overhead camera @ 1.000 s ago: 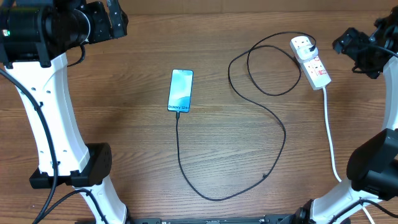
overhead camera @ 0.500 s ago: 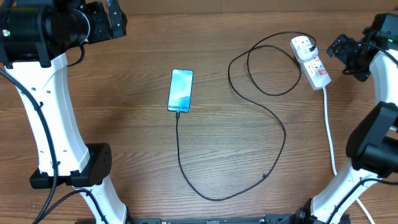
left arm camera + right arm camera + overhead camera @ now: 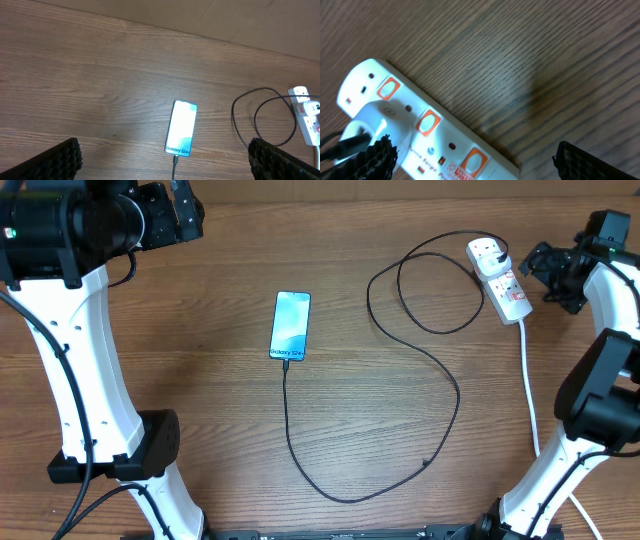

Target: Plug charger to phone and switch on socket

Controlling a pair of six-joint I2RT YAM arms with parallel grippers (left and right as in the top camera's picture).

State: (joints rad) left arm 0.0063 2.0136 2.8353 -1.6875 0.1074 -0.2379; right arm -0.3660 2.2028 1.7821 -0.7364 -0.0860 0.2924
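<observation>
**Right arm lining up on the power strip, phone looks cabled up**

The phone point(image 3: 291, 325) is lying flat, screen up, about mid-table on the wooden table point(image 3: 200, 400), with its "Galaxy" end facing the robot. The black charger cable point(image 3: 440, 370) is meeting that end at the connector point(image 3: 286, 361). It looks plugged in, though there's no telling from these views whether it's fully seated. From there the cable is running down in a big U, then looping up and across to a white adapter point(image 3: 487, 251) sitting in the second outlet from the far end of the power strip point(image 3: 503, 283), far right of the table.

The right gripper point(image 3: 545, 270) is hanging just beside the strip with its jaws spread wide and nothing between them. The wrist view is looking straight down at the orange-red switches point(image 3: 426, 122), so it's probably parked there to press 1, most likely the 1 by the adapter. That's a guess, since nothing is touching yet.

The left gripper point(image 3: 188, 215) is sitting up in the far left corner, well apart from everything, also wide open and empty, and keeping out of the way.

Possible snags: the adapter body is crowding the nearest switch, the cable loop is lying near the strip's left side, and the thick white cord point(image 3: 530, 390) is trailing off toward the robot's base. The strip is also loose on the table, so a sideways poke could slide it.
</observation>
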